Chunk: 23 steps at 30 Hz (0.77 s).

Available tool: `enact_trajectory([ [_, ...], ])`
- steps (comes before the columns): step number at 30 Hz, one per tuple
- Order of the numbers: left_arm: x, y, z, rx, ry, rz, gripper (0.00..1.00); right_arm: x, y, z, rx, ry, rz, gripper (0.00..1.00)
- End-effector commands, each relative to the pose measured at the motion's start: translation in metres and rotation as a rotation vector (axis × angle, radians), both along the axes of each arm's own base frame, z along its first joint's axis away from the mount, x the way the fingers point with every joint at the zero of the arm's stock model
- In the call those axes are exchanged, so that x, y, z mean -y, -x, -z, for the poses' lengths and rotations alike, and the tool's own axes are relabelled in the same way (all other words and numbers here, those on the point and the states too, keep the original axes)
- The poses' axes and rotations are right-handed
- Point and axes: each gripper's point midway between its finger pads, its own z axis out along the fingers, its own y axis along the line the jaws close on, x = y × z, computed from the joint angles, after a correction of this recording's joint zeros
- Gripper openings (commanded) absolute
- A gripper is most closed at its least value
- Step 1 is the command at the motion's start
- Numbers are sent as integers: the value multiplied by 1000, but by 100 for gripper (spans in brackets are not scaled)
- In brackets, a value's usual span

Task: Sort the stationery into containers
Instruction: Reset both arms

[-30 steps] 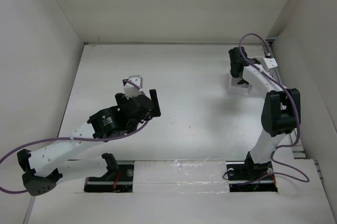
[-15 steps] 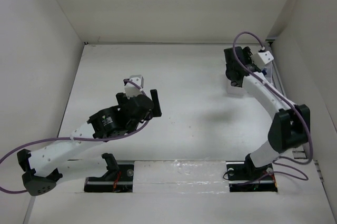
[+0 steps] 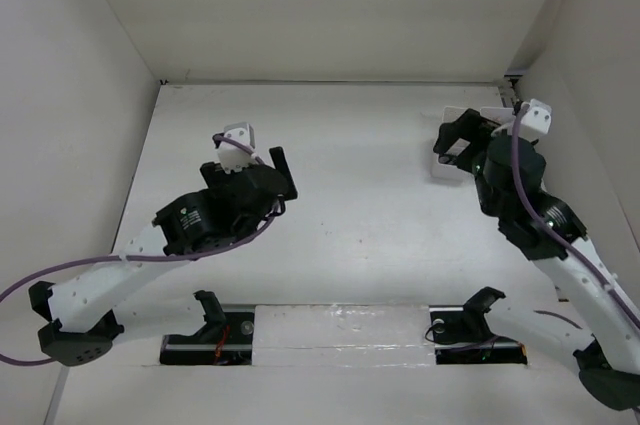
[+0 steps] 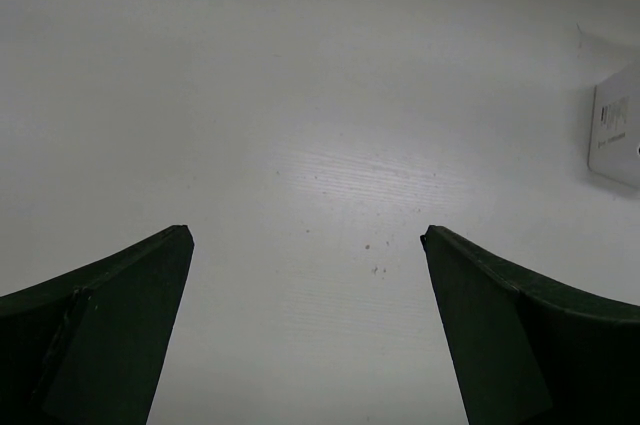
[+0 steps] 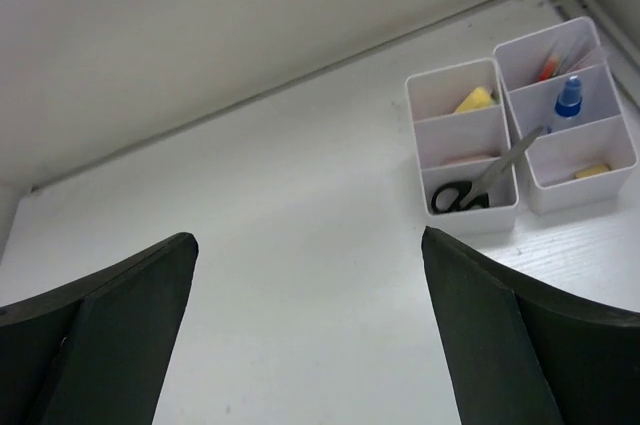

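Observation:
The right wrist view shows two white containers side by side at the far right. The left container (image 5: 470,220) holds black-handled scissors (image 5: 458,195) and a yellow highlighter (image 5: 476,100). The right container (image 5: 580,195) holds a blue-capped bottle (image 5: 568,97), a red pen (image 5: 547,70) and a beige block (image 5: 592,172). My right gripper (image 5: 305,237) hangs open and empty above bare table, back from the containers. In the top view that gripper (image 3: 450,148) covers most of the containers (image 3: 441,168). My left gripper (image 4: 304,231) is open and empty over the table's middle (image 3: 282,190).
White walls close the table in on the left, back and right. A corner of one container (image 4: 617,140) shows at the right edge of the left wrist view. The table surface (image 3: 360,205) lies bare between the two arms.
My right gripper has opened and drawn back and up from the containers. The left arm has shifted slightly left and farther back, still open.

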Motion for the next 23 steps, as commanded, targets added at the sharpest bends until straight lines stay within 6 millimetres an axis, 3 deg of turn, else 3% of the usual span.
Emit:
enact_trajectory([
  [1,-44,4,-27,72,-6,-145,100,-12,35,16,-97,61,-163,100],
  [3,-56,7,-35,100,25,-184,100,-9,55,11,-85,40,-221,100],
  [5,-69,13,-42,119,60,-196,100,-19,71,6,-55,41,-340,100],
  [9,-89,25,-43,124,97,-208,100,5,113,-20,53,-10,-389,100],
  [12,-98,30,-38,122,124,-221,100,22,131,-31,84,-13,-378,100],
  [16,-99,36,-33,105,152,-196,100,37,141,-32,81,15,-347,100],
  [23,-101,37,-25,101,171,-208,100,42,145,-28,78,5,-336,100],
])
